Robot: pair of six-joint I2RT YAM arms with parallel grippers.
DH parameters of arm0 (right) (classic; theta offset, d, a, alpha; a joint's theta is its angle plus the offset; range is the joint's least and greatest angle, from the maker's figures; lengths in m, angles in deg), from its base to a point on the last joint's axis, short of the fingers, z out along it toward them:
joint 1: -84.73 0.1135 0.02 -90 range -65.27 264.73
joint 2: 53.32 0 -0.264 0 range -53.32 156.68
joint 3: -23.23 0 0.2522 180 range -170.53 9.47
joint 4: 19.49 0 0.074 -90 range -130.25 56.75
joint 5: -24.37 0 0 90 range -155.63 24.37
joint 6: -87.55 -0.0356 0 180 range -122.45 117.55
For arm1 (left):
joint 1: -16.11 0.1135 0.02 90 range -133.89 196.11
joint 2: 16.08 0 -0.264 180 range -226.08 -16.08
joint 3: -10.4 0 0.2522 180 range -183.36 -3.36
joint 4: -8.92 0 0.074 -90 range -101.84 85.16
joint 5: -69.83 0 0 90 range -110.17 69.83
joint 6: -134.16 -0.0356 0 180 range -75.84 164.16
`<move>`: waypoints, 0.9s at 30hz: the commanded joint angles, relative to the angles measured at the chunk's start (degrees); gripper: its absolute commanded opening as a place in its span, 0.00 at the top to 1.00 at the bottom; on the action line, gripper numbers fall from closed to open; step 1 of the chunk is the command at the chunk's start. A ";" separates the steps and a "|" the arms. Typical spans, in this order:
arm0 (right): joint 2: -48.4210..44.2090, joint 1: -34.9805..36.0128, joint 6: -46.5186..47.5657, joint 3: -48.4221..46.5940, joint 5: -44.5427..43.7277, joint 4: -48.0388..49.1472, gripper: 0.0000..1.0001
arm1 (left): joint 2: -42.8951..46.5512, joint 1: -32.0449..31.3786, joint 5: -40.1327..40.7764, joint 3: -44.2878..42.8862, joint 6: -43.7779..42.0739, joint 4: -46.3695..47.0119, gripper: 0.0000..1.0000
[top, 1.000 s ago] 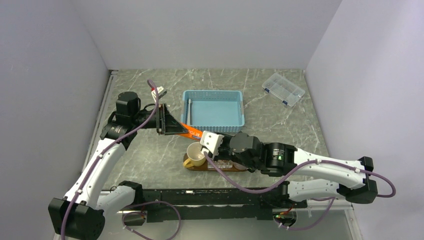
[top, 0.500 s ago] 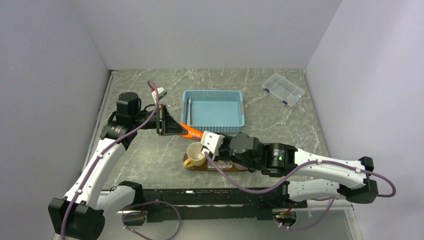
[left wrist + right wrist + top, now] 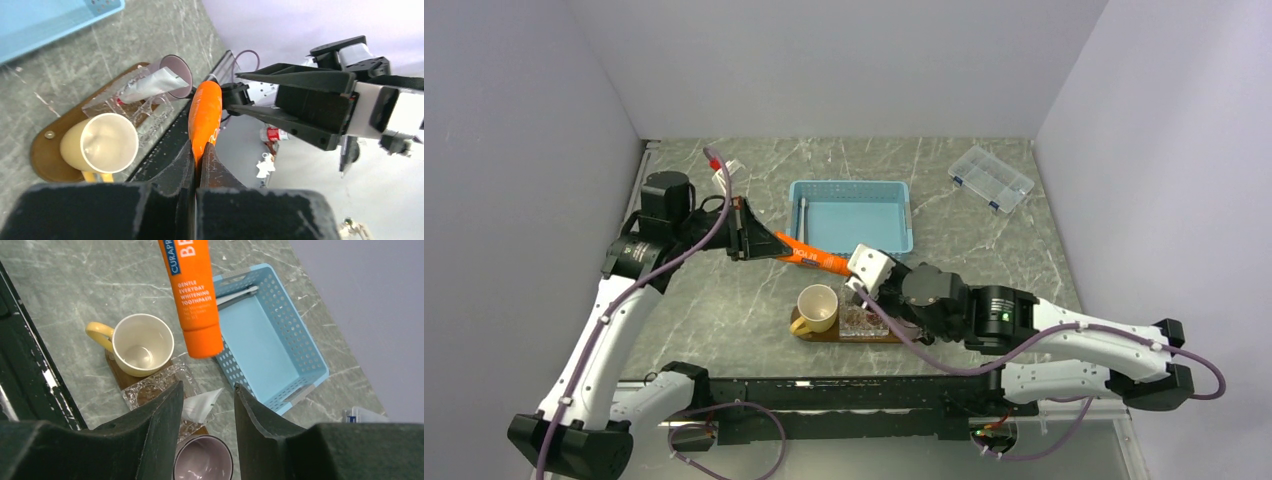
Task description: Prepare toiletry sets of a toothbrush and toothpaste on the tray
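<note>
Left wrist shows left fingers (image 3: pixel 176 171) pinching orange toothpaste (image 3: pixel 205 117); right fingers (image 3: pixel 155 425) parted, tray (image 3: pixel 44 162) mostly covered.

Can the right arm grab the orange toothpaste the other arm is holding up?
Probably yes. The right gripper is open, and the capped end of the orange toothpaste hangs just beyond its spread jaws, with nothing in between. The left gripper pinches only the far end.

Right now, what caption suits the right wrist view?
Open right hand facing a bright orange toothpaste tube, cream mug and blue slatted plastic basket beyond.
</note>
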 commanded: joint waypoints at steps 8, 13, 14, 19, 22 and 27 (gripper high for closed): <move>-4.95 -0.04 -9.53 -3.19 -6.59 -3.14 0.52 | -0.74 -8.31 15.16 -11.58 -10.11 -12.00 1.00; -3.89 -0.05 -13.18 -4.36 -12.69 -4.81 0.48 | -2.50 -14.72 23.69 -16.81 -12.12 -16.45 1.00; -3.80 -0.06 -13.96 -4.37 -13.88 -4.77 0.47 | -2.91 -15.86 24.51 -17.47 -12.40 -16.86 1.00; -3.92 -1.63 -19.49 -4.35 -19.32 -4.96 0.41 | -5.66 -22.38 32.96 -20.84 -13.63 -21.14 1.00; -2.93 -7.09 -23.46 -5.80 -16.01 -7.30 0.40 | -7.63 -26.78 38.83 -23.09 -14.35 -23.42 1.00; -0.04 -19.03 -27.38 -6.61 -6.14 -9.12 0.41 | -11.43 -33.55 44.74 -25.42 -14.50 -25.20 1.00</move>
